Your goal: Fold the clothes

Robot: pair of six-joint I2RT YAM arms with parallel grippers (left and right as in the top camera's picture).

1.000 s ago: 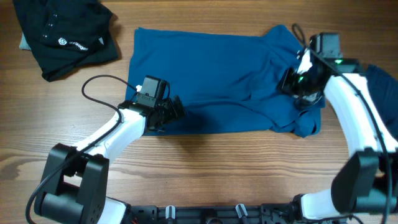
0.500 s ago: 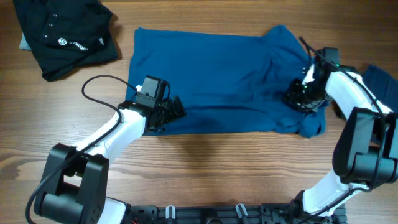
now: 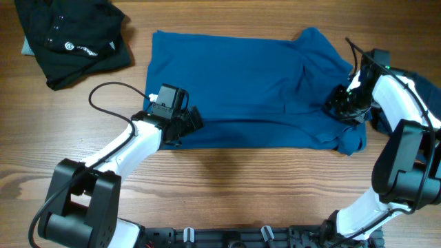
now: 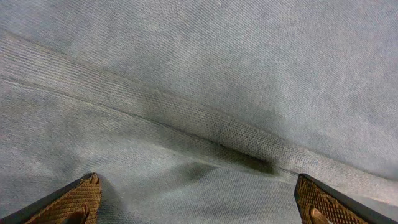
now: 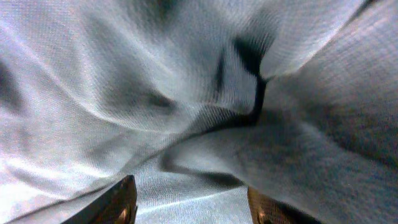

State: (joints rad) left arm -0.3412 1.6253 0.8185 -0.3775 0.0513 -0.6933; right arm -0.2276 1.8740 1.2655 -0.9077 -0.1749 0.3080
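A mid-blue T-shirt (image 3: 255, 83) lies spread flat across the table's middle, its right end bunched into folds. My left gripper (image 3: 191, 120) rests at the shirt's lower left edge. In the left wrist view it (image 4: 196, 190) stands wide open over flat cloth crossed by a hem seam (image 4: 186, 118). My right gripper (image 3: 342, 109) sits on the rumpled right end. In the right wrist view it (image 5: 189, 194) has its fingers apart, with creased fabric (image 5: 186, 93) lying under and beyond them. A darker blue garment (image 3: 431, 83) shows partly behind the right arm.
A black garment (image 3: 69, 34) with a small white logo lies crumpled at the table's far left corner. The left arm's black cable (image 3: 110, 89) loops over the wood beside the shirt. Bare wooden tabletop (image 3: 262, 186) runs along the front.
My right gripper has moved right and slightly toward the front, and the shirt's bunched right end has shifted right with it. Its fingers have spread wider. The left arm has stayed put.
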